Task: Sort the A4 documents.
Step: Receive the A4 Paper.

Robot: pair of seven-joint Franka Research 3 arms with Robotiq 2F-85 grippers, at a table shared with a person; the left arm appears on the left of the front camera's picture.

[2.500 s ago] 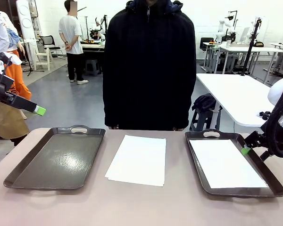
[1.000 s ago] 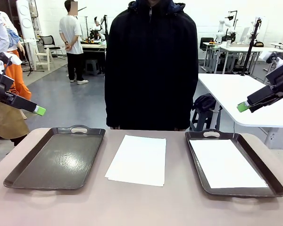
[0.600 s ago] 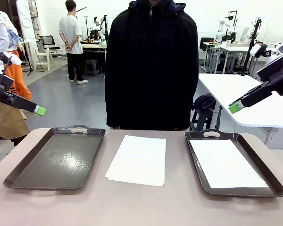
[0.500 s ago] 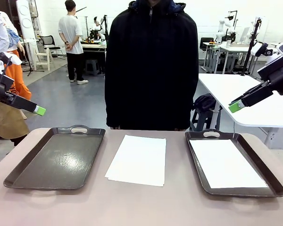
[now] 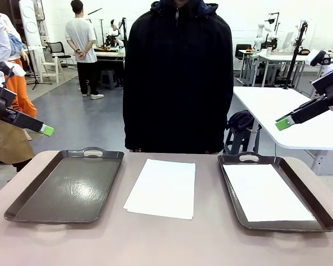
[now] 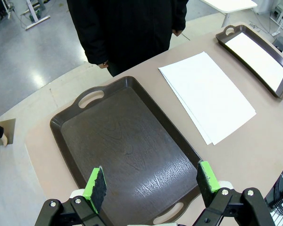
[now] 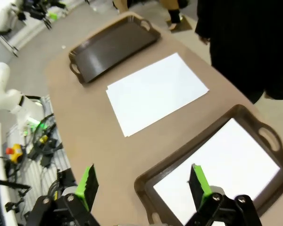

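Note:
A stack of white A4 documents (image 5: 161,188) lies on the table between two dark trays. One more sheet (image 5: 266,193) rests flat in the right tray (image 5: 324,213); the left tray (image 5: 66,185) holds nothing. My left gripper (image 5: 47,130) hangs open high above the table's left edge, over the left tray (image 6: 122,141) in the left wrist view, its jaws (image 6: 152,181) wide with nothing between them. My right gripper (image 5: 283,123) is raised at the far right, open and holding nothing (image 7: 142,182). The stack (image 7: 155,92) and the sheet in the right tray (image 7: 221,165) lie below it.
A person in a black coat (image 5: 177,77) stands at the table's far edge, hands off the table. A white table (image 5: 277,111) stands behind at the right. Cables and equipment (image 7: 33,136) sit beside the table on my side.
My right gripper has lifted away from the right tray's right rim and now hangs high at the right, drifting slightly rightward. The left arm, papers and trays are unmoved.

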